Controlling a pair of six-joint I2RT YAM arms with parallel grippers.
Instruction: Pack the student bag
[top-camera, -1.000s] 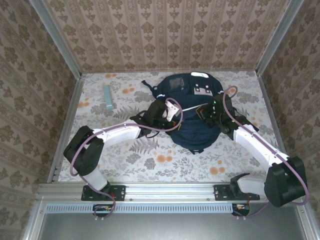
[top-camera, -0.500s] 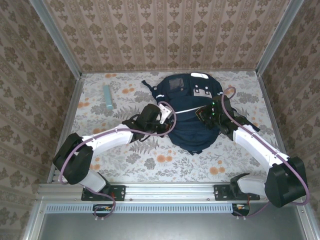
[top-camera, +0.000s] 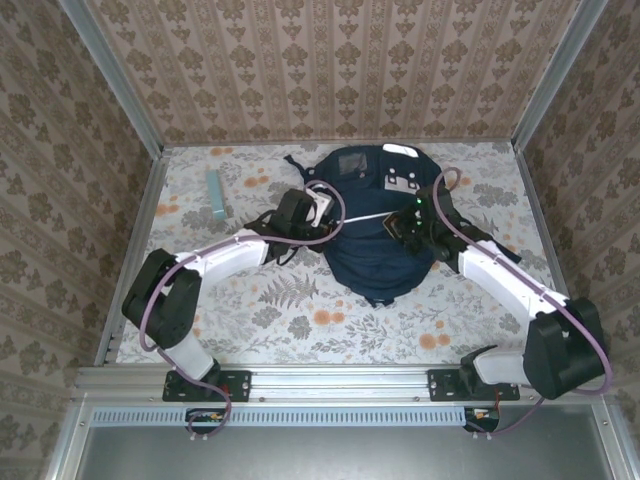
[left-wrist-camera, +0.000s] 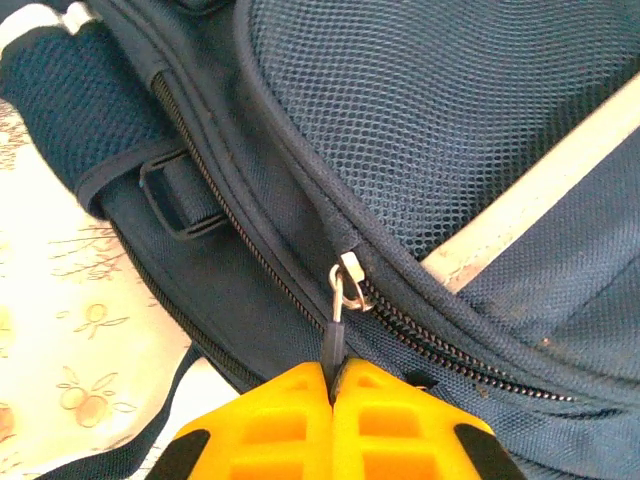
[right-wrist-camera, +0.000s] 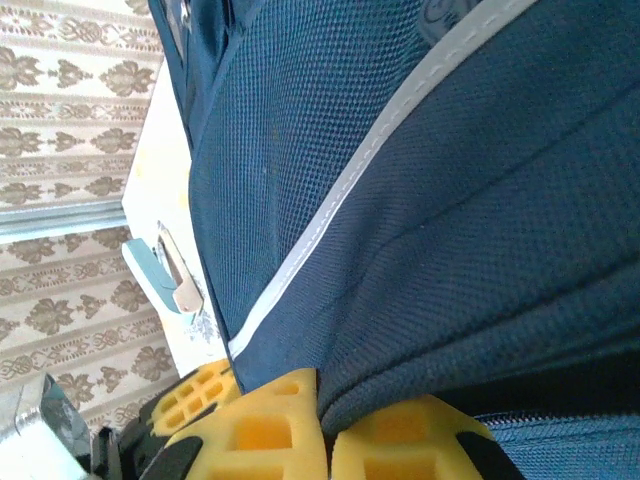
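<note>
Probably soft, floppy, fairly light. Pinching the zipper pull (left-wrist-camera: 336, 340) with left gripper (left-wrist-camera: 330, 375), clamping student bag (top-camera: 375, 265) fabric with right gripper (right-wrist-camera: 322, 390); best held by seams, tabs.

We look down on a table (top-camera: 300, 310) whose top is pale and printed with grey ferns and orange blossoms, with metal rails (top-camera: 149, 200) along its left, right and near edges. The student bag (top-camera: 375, 260), navy with white stripes and pale patches, lies flat on it, right of centre and reaching toward the far edge. Well apart from it, in the far left part, lies a slim light-teal bar (top-camera: 215, 194), perhaps a pencil case, lengthwise front to back
</note>
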